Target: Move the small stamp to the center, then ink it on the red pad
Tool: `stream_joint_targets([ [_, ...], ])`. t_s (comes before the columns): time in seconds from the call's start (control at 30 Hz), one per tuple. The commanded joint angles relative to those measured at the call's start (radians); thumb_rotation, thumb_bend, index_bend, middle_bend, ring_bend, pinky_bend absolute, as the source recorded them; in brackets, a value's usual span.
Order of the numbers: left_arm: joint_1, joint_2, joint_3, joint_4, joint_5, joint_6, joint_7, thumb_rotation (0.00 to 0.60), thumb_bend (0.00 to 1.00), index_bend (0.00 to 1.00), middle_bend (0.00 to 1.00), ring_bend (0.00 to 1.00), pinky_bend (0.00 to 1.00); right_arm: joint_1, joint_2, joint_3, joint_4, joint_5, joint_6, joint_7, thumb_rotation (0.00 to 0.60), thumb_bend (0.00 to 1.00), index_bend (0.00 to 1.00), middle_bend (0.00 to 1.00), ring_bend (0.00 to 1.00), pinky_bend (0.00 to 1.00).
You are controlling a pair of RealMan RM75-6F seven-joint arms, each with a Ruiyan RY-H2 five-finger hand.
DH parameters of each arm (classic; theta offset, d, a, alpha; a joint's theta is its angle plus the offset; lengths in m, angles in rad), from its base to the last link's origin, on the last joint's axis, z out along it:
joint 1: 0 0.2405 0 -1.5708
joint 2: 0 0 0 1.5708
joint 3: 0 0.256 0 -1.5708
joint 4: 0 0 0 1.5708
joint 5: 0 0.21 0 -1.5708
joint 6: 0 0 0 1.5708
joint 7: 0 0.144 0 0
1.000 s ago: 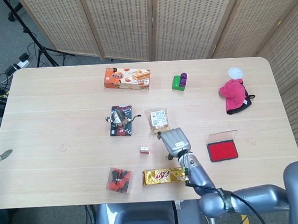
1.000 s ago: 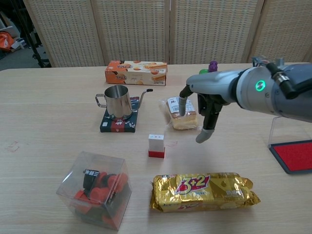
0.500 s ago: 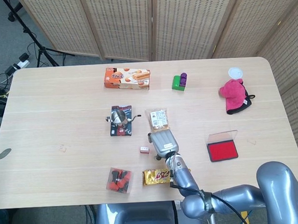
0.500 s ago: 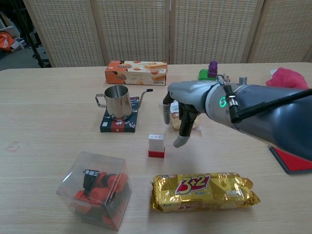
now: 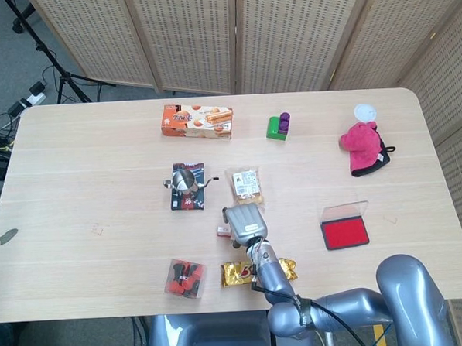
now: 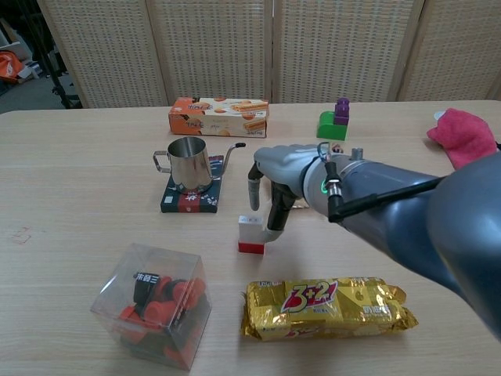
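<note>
Small stamp (image 6: 251, 235), white on top with a red base, stands upright near the middle of the wooden surface (image 5: 99, 164), just behind the gold snack pack (image 6: 322, 307). The right hand (image 6: 275, 176) hangs right over it, fingers (image 6: 276, 219) pointing down and parted on either side of the stamp's top; one fingertip sits against or just beside its right edge, and I cannot tell whether it truly touches. The stamp is not gripped, and the hand holds nothing.

From the head view the hand (image 5: 244, 221) covers only the right edge of the stamp (image 5: 222, 231), leaving most of it in view.

The red pad (image 5: 344, 233) lies well off to the right with its clear lid tipped up. A steel kettle (image 6: 188, 164) rests on a dark coaster behind the stamp, an orange biscuit box (image 6: 218, 116) sits farther back, and a clear box of red and black pieces (image 6: 153, 304) stands at front left. The left hand (image 5: 3, 239) shows only as a sliver at the far left edge, too little to judge.
</note>
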Motion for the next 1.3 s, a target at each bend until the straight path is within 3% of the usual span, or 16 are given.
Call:
stream_joint_targets([
  [0.03,-0.001,0.0,0.0,0.003,-0.001,-0.003,-0.005,0.6,0.17,0.0,0.0,0.0,0.0,0.004,-0.021,0.0,0.029,-0.007,-0.005,-0.003,0.6,0.26,0.41,0.95,1.0,1.0],
  [0.4,-0.008,-0.002,0.002,0.008,-0.005,-0.017,-0.009,0.6,0.17,0.0,0.0,0.0,0.0,0.001,-0.059,0.011,0.089,-0.019,-0.014,-0.015,0.6,0.26,0.42,0.95,1.0,1.0],
  [0.7,-0.009,-0.001,0.002,0.01,-0.01,-0.019,-0.011,0.6,0.17,0.0,0.0,0.0,0.0,-0.005,-0.076,0.026,0.107,-0.02,-0.028,-0.015,0.6,0.34,0.45,0.95,1.0,1.0],
  [1.3,-0.014,-0.004,0.003,0.013,-0.015,-0.026,-0.006,0.6,0.18,0.0,0.0,0.0,0.0,-0.009,-0.093,0.056,0.128,-0.012,-0.054,-0.016,0.6,0.34,0.47,0.95,1.0,1.0],
])
